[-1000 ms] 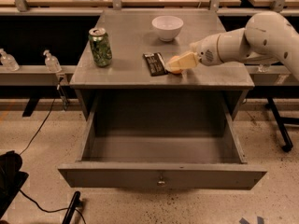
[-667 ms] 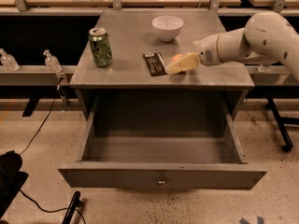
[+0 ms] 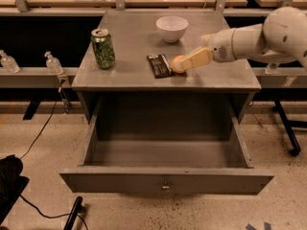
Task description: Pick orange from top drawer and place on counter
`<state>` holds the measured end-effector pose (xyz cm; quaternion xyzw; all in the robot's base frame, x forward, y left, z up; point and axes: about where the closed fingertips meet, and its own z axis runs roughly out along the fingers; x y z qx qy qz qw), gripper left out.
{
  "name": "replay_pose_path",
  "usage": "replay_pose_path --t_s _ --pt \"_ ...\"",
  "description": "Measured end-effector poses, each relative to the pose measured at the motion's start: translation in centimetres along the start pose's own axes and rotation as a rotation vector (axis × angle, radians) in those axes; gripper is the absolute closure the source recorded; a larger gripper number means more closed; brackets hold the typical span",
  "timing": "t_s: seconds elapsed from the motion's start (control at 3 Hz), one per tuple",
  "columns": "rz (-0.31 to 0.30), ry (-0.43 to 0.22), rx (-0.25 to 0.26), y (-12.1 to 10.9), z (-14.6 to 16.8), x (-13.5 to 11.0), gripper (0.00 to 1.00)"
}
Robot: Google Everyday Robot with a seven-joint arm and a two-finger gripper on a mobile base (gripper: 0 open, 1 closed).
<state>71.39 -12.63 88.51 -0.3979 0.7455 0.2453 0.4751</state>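
Drawer front first: the top drawer [image 3: 165, 180] stood open, well below the claw [image 3: 184, 62]. Wide open, the claw hung low over the tabletop [image 3: 134, 42], the orange and a black packet [image 3: 159, 65] just beyond its tip.

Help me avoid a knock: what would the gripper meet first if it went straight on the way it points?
The orange, right at the tip of the gripper low over the counter. Beyond it probably the black packet, though the gripper's height is unclear.
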Motion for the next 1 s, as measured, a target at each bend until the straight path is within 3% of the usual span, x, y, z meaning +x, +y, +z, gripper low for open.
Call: replay_pose_path --t_s 0.33,1.0 --pt "-0.11 -0.077 -0.006 -0.5 -4.7 -3.8 0.0" --pt "-0.141 -0.092 -0.007 -0.6 -5.4 -4.9 0.0"
